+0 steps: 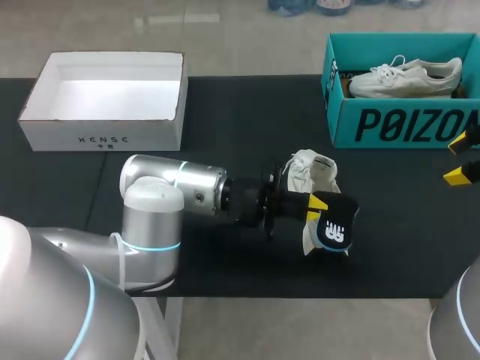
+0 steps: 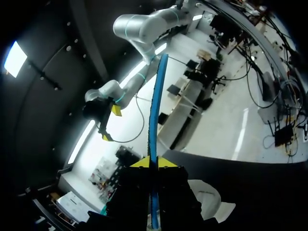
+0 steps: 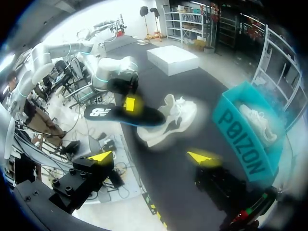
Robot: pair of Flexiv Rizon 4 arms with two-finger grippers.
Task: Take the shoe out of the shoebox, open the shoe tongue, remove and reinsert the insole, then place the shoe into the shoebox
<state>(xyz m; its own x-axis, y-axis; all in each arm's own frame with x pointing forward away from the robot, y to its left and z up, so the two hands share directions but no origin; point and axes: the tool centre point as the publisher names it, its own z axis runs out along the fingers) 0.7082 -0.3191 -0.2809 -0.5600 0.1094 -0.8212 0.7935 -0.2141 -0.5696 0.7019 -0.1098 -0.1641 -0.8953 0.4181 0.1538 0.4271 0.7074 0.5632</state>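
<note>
A black insole (image 1: 334, 225) with a white logo is pinched between the fingers of my left gripper (image 1: 319, 202), which is shut on it well above the table, right of its middle. In the left wrist view the insole (image 2: 154, 110) shows edge-on, rising from between the yellow tips of the left gripper (image 2: 153, 163). The white shoe (image 1: 311, 171) lies on the black table just behind the insole, tongue up. My right gripper (image 1: 461, 157) hangs open and empty at the right edge; in its own view the right gripper (image 3: 151, 156) looks toward the insole (image 3: 122, 114) and shoe (image 3: 173, 118).
A teal shoebox (image 1: 405, 124) stands at the back right with a second white shoe (image 1: 405, 77) inside. An open white box (image 1: 105, 139) sits at the back left. Bare black table lies between the boxes and along the front right.
</note>
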